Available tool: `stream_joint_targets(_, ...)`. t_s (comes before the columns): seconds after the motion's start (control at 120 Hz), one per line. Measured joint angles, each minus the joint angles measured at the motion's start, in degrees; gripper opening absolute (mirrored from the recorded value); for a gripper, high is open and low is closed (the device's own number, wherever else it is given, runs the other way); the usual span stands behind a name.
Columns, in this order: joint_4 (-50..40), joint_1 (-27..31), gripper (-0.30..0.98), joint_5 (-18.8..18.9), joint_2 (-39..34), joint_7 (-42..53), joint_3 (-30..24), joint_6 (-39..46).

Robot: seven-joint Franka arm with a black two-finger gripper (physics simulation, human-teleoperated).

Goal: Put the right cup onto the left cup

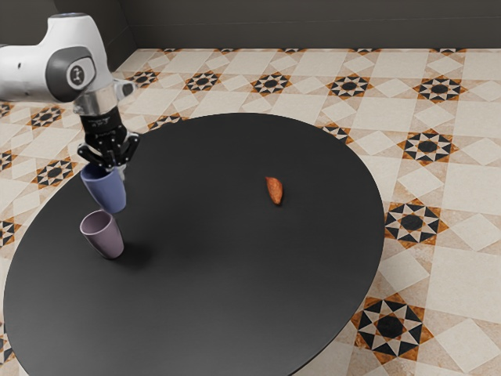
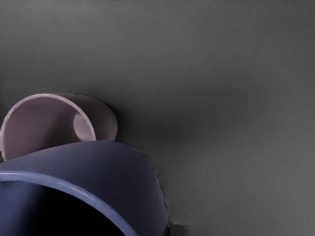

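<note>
Gripper [image 1: 114, 163], black and two-fingered, at the end of a white-and-grey robot arm [image 1: 78, 63], pinching a smooth, tapered blue cup [image 1: 105, 191] by the wall near the rim. Directly below the hand and raised above a round, matte black table [image 1: 235, 282], with open mouth turned upward: the blue cup's position, close beneath the camera in the wrist view. Next outward, and lower, a tapered mauve cup [image 1: 108, 236], standing on the tabletop near the blue one, likewise open-mouthed, and partly hidden behind the blue wall in the wrist view. From its base, a soft shadow toward the exterior view's right. Farther across the dark, plain surface, well apart from both cups, a small, tapered orange-brown object [image 1: 275, 190], lying alone. Beyond the table's curved edge, a cream tiled floor [image 1: 470, 233] patterned with black-and-orange stars, running back to a dark grey wall [image 1: 274, 23] along the far side of the room.
</note>
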Motion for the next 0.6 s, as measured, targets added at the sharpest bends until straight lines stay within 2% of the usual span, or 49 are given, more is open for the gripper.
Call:
stream_joint_targets(0.283,0.73,3.22,-0.10,0.21,0.23,-0.10,2.08,-3.73)
stream_joint_targets(0.6,-0.66,4.23,-0.10,-1.71,1.75,0.19,3.85,1.05)
